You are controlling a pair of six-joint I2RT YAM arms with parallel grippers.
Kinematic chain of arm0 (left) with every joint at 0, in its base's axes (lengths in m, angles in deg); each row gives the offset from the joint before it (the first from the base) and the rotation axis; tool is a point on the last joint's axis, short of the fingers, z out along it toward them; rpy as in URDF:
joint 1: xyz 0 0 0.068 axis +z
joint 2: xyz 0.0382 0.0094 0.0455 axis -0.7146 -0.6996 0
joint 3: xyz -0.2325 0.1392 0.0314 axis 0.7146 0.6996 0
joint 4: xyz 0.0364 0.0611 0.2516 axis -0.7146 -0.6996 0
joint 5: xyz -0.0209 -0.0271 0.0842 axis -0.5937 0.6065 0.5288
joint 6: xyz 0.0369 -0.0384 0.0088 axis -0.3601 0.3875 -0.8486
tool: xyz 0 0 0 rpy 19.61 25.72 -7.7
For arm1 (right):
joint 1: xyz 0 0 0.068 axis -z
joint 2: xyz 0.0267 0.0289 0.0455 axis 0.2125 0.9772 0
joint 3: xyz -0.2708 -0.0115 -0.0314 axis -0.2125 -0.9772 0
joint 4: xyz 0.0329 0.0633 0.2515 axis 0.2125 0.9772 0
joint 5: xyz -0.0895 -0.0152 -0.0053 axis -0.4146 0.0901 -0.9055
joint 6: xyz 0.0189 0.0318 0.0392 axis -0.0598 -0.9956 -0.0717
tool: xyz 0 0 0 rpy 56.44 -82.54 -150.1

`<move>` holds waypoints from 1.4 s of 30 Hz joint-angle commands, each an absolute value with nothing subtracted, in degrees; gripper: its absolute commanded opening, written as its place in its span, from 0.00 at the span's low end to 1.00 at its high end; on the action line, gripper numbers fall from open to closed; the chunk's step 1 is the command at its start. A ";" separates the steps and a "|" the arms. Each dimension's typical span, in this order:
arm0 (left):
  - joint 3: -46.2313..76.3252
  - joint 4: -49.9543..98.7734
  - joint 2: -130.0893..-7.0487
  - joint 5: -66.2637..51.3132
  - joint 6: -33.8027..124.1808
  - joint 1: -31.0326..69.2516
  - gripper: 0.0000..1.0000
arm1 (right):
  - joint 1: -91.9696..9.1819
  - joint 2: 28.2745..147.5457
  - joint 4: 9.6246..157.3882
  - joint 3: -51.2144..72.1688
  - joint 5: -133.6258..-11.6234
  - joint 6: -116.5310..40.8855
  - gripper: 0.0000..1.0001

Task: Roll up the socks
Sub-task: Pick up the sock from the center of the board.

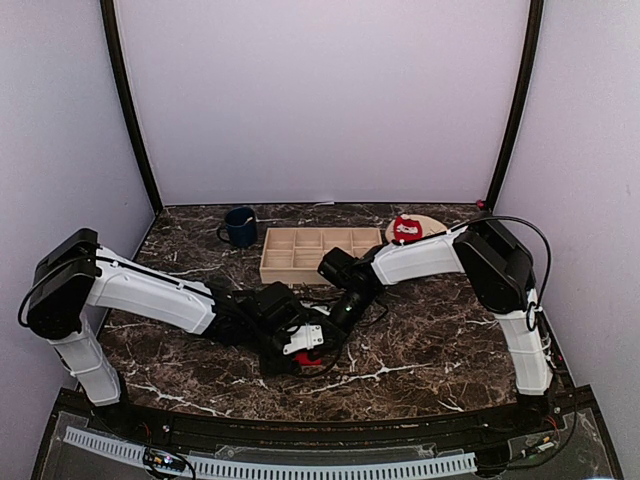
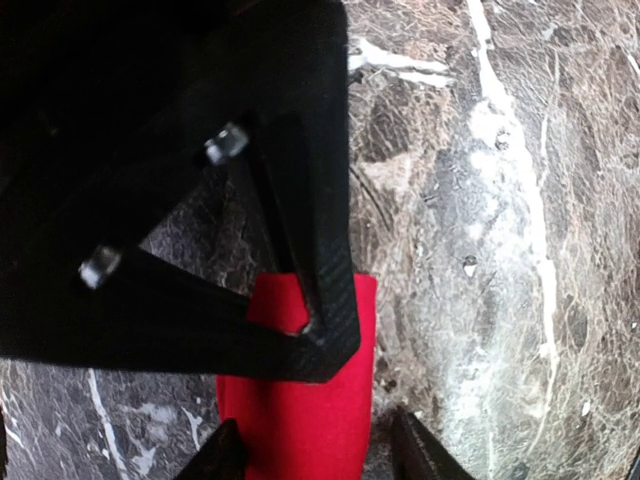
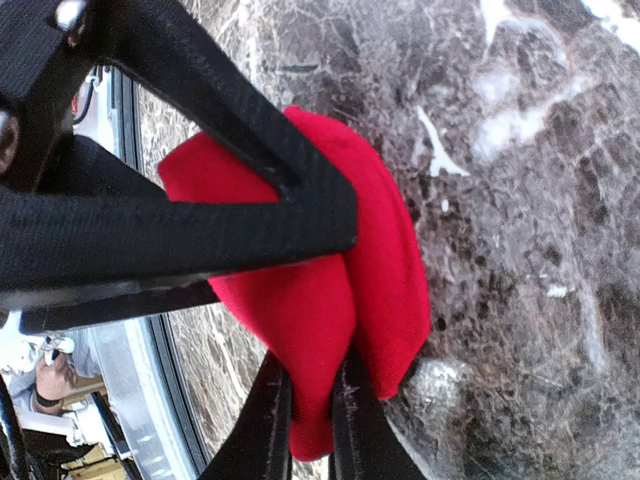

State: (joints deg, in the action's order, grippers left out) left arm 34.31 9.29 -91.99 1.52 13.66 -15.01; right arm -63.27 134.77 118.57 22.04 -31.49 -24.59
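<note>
2 red socks are being shown. The first sock [image 3: 380, 250] is lying near the middle of the counter [image 1: 430, 340], and the second sock [image 1: 406, 228] is resting on 1 tan plate [image 1: 432, 222] at the back right. The first sock is being pinched by the closed jaws of the right gripper [image 3: 310, 420] and straddled by the parted jaws of the left gripper [image 2: 320, 455]. 1 blue mug [image 1: 240, 226] and 1 wooden tray [image 1: 320, 253] are standing behind. The dark, white-veined marble is being enclosed by plain pale walls [image 1: 320, 100].

Mug [image 1: 240, 227] left of tray [image 1: 300, 274]; sock [image 1: 406, 228] on plate [image 1: 432, 222] right; second sock [image 1: 308, 357] before.
</note>
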 commanded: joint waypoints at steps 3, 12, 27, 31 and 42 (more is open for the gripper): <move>34.90 0.44 -97.87 2.91 14.31 -12.58 0.40 | -65.25 135.49 124.18 23.04 -32.65 -23.01 0.02; 33.65 -0.51 -99.89 0.30 13.67 -12.23 0.32 | -65.53 136.29 125.14 23.98 -32.59 -22.55 0.05; 32.82 -2.23 -100.96 -2.33 14.11 -10.28 0.24 | -65.31 134.43 123.11 21.07 -33.37 -23.75 0.27; 32.26 -2.98 -101.56 -3.78 14.84 -9.06 0.23 | -64.72 133.23 121.56 19.18 -33.51 -24.66 0.30; 32.27 -3.13 -101.69 -7.34 16.82 -5.15 0.18 | -61.85 127.63 114.96 12.19 -33.11 -28.81 0.34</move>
State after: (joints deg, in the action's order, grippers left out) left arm 29.57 5.73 -96.58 -14.68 9.53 -9.57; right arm -61.06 130.24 114.77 15.07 -30.77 -27.02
